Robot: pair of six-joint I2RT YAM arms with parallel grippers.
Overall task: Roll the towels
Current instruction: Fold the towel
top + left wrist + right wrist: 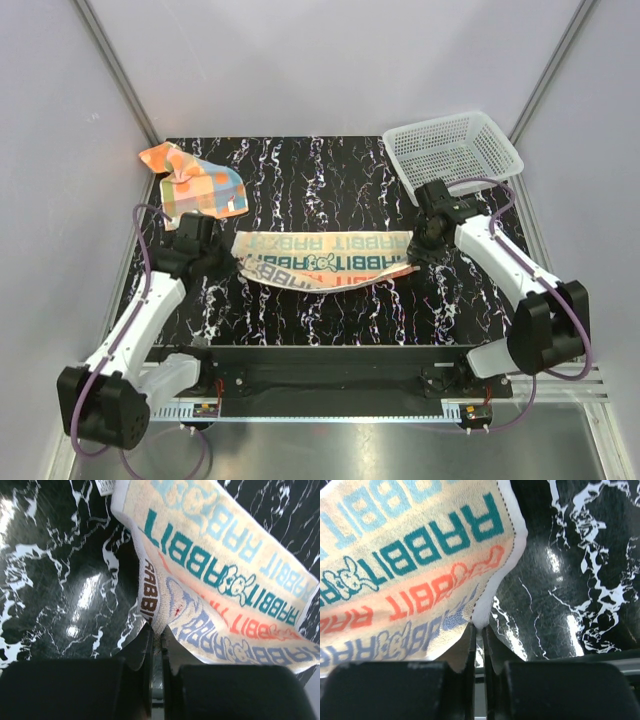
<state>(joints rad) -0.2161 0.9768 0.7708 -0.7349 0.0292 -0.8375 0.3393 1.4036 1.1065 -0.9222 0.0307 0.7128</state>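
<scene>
The cream towel was seen stretched lengthwise across the middle of the worktop, lettering uppermost, and partly doubled over along its length. The orange towel was seen crumpled at the far left corner, well apart from it; a white mesh basket stood at the far right.

The left fingers were seen drawn narrow on the cream towel's left end, a thin fold of edge caught between them; the right fingers were likewise pinched on the white hem at its right end.

The cloth was judged light, soft and limp, with no stiffness of its own; it would be expected to droop wherever unsupported and to bunch rather than slide. The looped pile was thought unlikely to slip from a firm pinch, though only a little edge was held on either side.

For rolling, hold was judged best taken at the two corners of one short end, so that the edge could be turned over evenly; even tension across the width would be wanted, lest the roll come out skewed.
</scene>
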